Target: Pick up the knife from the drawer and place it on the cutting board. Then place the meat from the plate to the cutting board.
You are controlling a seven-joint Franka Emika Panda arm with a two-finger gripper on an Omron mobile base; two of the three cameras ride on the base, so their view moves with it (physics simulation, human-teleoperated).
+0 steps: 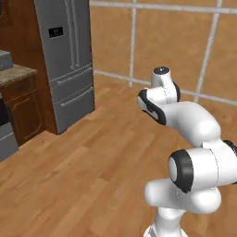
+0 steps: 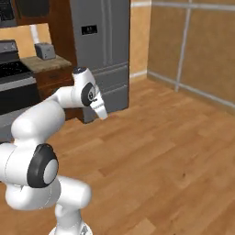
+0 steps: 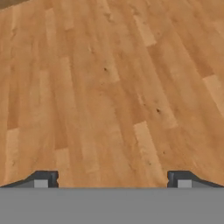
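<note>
End effector [image 3: 112, 178]: two dark fingertips seen in the hand view, one at 7 o'clock, one at 5 o'clock, spread wide apart, released, nothing between them. Beneath them, bare wooden floor [image 3: 109, 87], light-brown planks running toward 12 o'clock.

Arm [image 1: 185, 139]: white with dark joints, folded up on itself; in the left base view it rises from 5 o'clock, in the right base view from 7 o'clock.

Items, left to right, left base view:
- Stove [image 1: 5, 129], dark, cut off at 9 o'clock.
- Surface [image 1: 16, 73], speckled stone top on reddish-brown cabinets [image 1: 25, 109], at 10 o'clock.
- Refrigerator [image 1: 69, 60], grey steel, French doors with two lower drawers, at 11 o'clock.
- Wall [image 1: 176, 41], tan panels with pale grey seams, from 12 to 2 o'clock.

Right base view adds a toaster [image 2: 45, 50], grey, standing on the surface at 10 o'clock, just beside the stove.

Task items: knife, drawer, cutting board, meat and plate cannot be located from these views; the robot faces open floor, well apart from the cabinets.
</note>
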